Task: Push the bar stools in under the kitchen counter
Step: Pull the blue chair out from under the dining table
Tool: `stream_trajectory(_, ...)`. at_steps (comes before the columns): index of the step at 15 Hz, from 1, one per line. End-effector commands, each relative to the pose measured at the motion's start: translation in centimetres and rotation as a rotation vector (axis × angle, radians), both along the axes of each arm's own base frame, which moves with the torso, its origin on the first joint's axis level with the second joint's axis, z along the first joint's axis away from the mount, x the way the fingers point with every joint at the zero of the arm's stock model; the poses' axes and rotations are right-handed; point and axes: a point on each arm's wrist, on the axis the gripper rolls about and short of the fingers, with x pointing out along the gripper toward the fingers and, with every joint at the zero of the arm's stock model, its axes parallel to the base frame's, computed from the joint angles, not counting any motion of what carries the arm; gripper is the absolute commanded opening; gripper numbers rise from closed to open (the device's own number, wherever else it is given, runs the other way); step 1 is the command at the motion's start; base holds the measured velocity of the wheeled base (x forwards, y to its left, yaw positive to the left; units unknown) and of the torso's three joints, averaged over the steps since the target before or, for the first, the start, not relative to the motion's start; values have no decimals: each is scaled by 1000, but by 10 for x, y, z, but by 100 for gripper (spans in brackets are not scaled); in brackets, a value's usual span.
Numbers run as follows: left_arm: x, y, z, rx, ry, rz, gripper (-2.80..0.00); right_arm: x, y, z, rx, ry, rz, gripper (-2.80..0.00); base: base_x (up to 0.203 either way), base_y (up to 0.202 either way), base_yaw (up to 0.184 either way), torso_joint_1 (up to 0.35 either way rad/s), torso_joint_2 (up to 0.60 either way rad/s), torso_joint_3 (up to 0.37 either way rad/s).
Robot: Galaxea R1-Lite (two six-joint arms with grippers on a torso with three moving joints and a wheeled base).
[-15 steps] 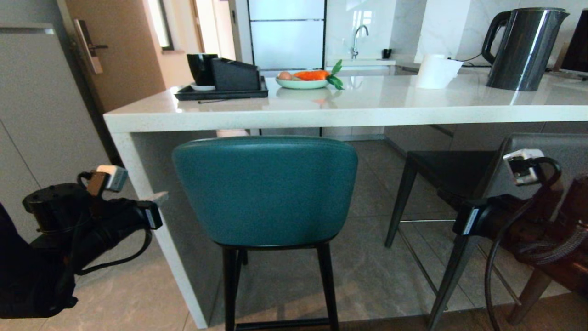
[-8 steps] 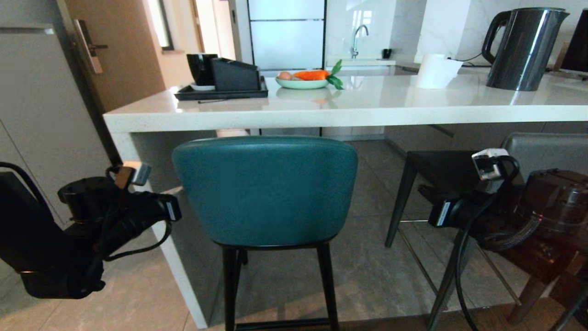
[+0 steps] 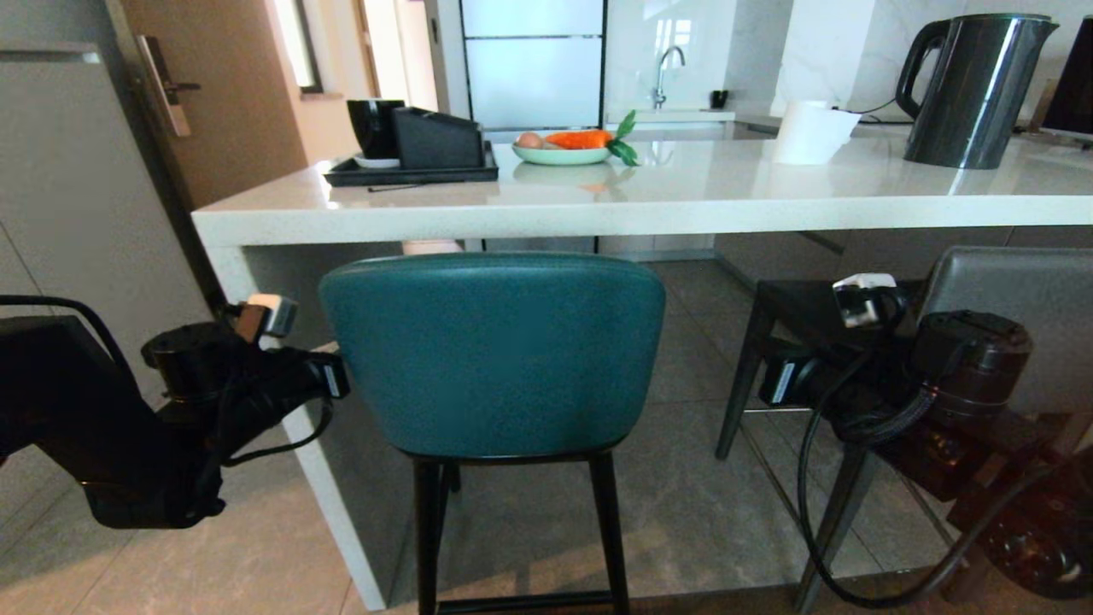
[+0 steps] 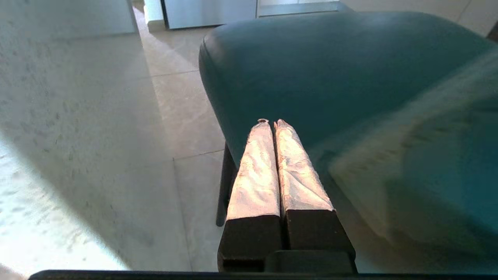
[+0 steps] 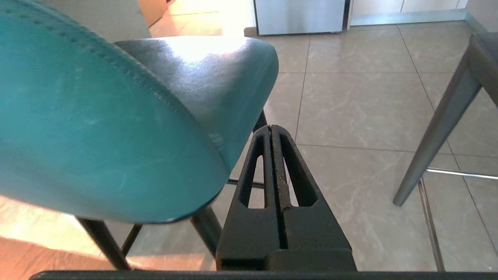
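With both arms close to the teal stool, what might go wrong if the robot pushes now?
1. Both tools are shut and stand beside the teal stool, the left tool at one side, the right tool at the other; narrow tips may slip off the rounded back.
2. An uneven push may turn the stool toward the white counter end leg.
3. The right arm is close to the dark grey stool and may knock it.

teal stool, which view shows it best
The head view: the teal stool shows whole backrest and legs, at the kitchen counter. The left wrist view shows much of its backrest and one leg; the right wrist view, backrest underside, seat and legs.
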Motion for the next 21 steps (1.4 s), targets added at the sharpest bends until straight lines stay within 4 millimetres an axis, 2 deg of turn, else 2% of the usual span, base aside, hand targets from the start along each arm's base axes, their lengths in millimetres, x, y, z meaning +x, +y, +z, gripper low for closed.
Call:
stream_trajectory(1,8,2,-6,0,0,3,-280,13,9,-17,-3,8,12,-280,0,0,0,0,0,0)
stream_trajectory(5,18,7,-8,0,-9,16,-280,36,18,-30,11,-31,8,-280,0,0,0,0,0,0)
stream_trajectory(8,18,9,-7,-4,-12,19,-280,57,23,-35,18,-63,-13,-280,0,0,0,0,0,0)
stream_trajectory(11,24,20,-4,-3,-32,46,-280,75,31,-45,34,-110,-8,-280,0,0,0,0,0,0)
stream_trajectory(17,42,27,-13,-5,-48,61,-280,89,65,-61,53,-154,60,-280,0,0,0,0,0,0)
stream_trajectory(21,53,25,-20,-7,-41,56,-280,98,71,-61,69,-187,56,-280,0,0,0,0,0,0)
